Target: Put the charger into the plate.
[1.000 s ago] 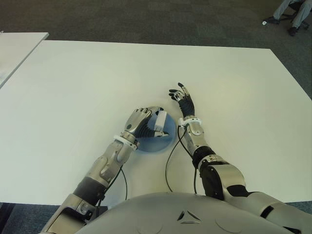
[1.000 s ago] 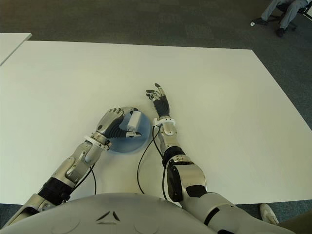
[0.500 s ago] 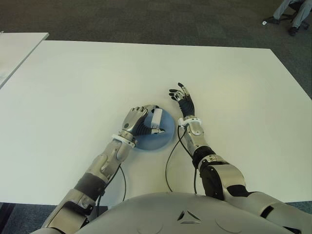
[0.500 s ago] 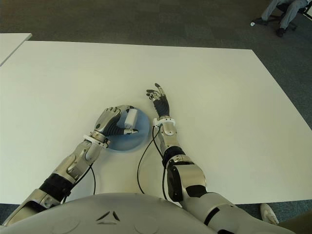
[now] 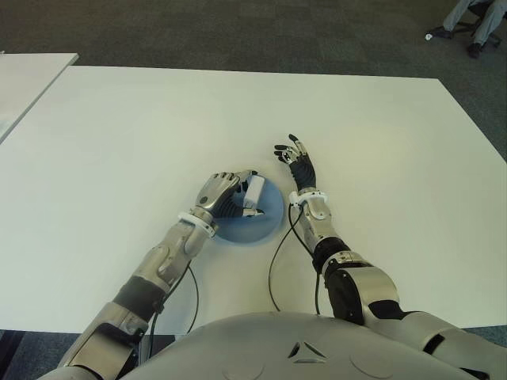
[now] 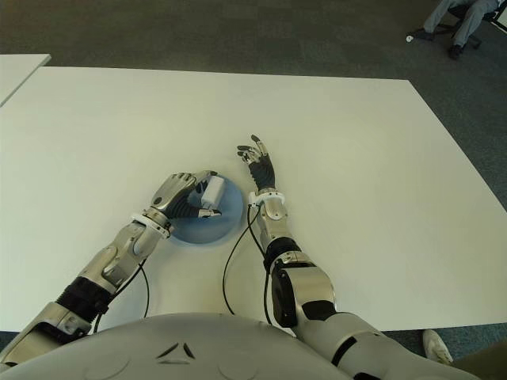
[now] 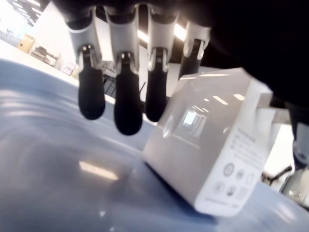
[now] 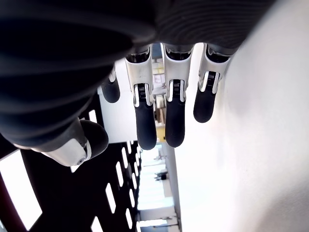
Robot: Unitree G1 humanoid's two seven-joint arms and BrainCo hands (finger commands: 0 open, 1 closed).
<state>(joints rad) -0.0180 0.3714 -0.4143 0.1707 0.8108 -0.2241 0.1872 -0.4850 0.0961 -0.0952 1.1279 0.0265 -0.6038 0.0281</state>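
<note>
The white charger (image 5: 254, 191) lies on the round blue plate (image 5: 268, 225) near the middle of the white table (image 5: 380, 134). My left hand (image 5: 238, 203) hovers over the plate's left side, right beside the charger. In the left wrist view the charger (image 7: 212, 154) rests tilted on the plate's surface (image 7: 58, 183), and the fingertips (image 7: 128, 116) hang loosely curled just clear of it, holding nothing. My right hand (image 5: 295, 157) shows to the right of the plate, fingers spread and empty.
A black cable (image 5: 272, 273) loops on the table between the plate and my right forearm. A second white table (image 5: 32, 71) stands at the far left. A seated person's legs and a chair (image 5: 474, 20) show on the dark carpet at the top right.
My left hand carried the charger a little back and left over the plate, set it down and loosened its fingers. The left forearm swung left. The right hand has not moved.
</note>
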